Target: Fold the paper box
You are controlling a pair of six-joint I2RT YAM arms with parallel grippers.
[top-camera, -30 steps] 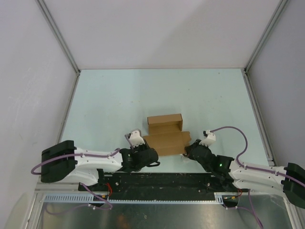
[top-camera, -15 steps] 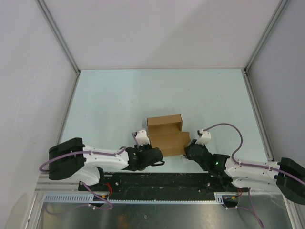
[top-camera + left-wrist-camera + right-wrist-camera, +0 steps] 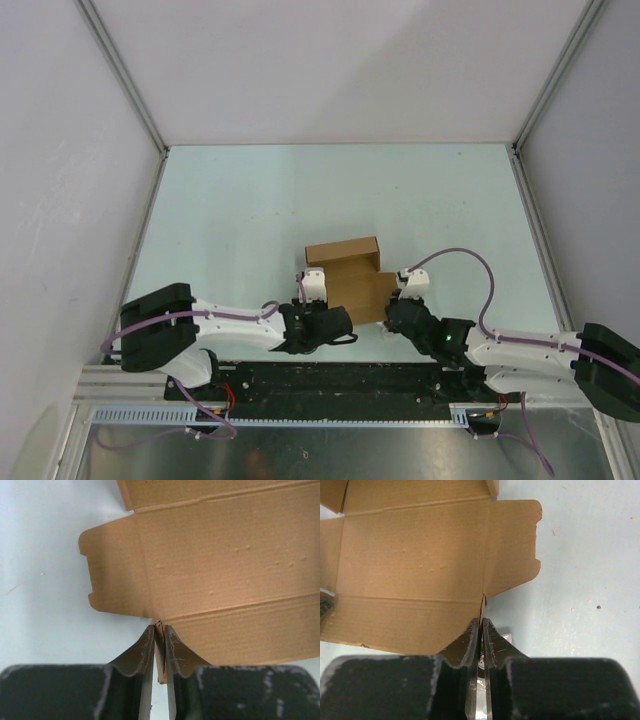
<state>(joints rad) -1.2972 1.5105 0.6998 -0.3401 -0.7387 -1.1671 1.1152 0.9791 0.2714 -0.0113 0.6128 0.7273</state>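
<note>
Left pincer [image 3: 159, 632] is pressed together on a thin, edge-on strip at the near left corner of the paper box [image 3: 225, 565]. Right pincer [image 3: 481, 625] pinches its near right corner likewise. Partly folded, the box lies just ahead of both, between them, on the pale surface [image 3: 230, 210].

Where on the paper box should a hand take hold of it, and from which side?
Grip the near corners, where each rounded side flap meets the front strip, coming low from the arms' side. The paper box lies mostly flat, so only a thin edge fits between fingers. The left hand and right hand pinch there.
</note>
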